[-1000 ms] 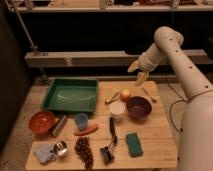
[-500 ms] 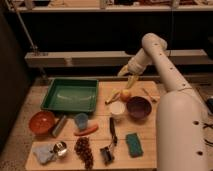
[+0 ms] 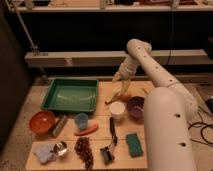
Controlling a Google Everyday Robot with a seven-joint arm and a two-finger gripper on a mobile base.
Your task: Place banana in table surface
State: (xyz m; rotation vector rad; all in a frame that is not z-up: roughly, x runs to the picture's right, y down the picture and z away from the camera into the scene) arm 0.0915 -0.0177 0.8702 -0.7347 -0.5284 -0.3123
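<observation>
The banana (image 3: 114, 96) is pale yellow and lies on the tan wooden table surface (image 3: 102, 120), near its back edge. It sits just right of the green tray and next to a round orange fruit (image 3: 125, 96). My gripper (image 3: 120, 78) hangs at the end of the white arm, a little above and behind the banana and pointing down at it. I see nothing between it and the banana, and they look apart.
A green tray (image 3: 70, 95) stands at the back left. A white cup (image 3: 117, 109) and a purple bowl (image 3: 135, 107) stand in front of the banana. An orange bowl (image 3: 41, 121), blue cup (image 3: 81, 120), carrot (image 3: 86, 131), grapes (image 3: 84, 148), black brush (image 3: 110, 145) and green sponge (image 3: 133, 144) fill the front.
The arm has swung left and down, bringing my gripper from the right of the table to just above the banana. The things on the table have not moved.
</observation>
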